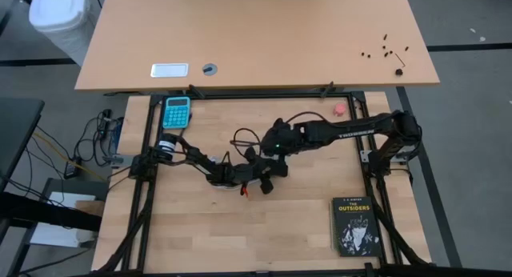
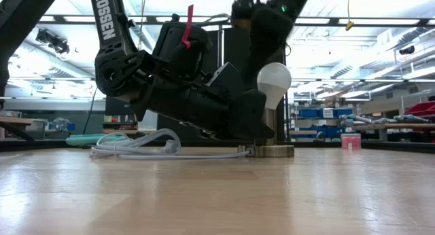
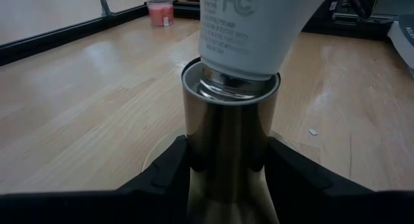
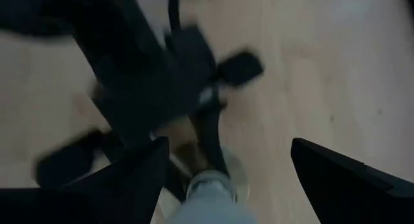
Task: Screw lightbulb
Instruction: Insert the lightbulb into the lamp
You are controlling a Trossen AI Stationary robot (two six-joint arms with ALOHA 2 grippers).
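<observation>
While the left gripper [image 3: 226, 175] clamps the socket [image 3: 229, 133] mid-worktop, the right gripper [image 4: 223, 179], open around the tilted lightbulb [image 2: 273, 82], risks cross-threading it

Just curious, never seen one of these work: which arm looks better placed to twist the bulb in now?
Probably the right: its gripper hangs open over the lightbulb, whose base sits in the socket. The left gripper is clamped on that socket.

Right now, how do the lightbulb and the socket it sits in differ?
The lightbulb is white and matte; the socket is shiny metal. The lightbulb leans tilted in the low view, while the socket stands upright. The left gripper clamps the socket; the right gripper is open around the lightbulb. Both are round.
</observation>
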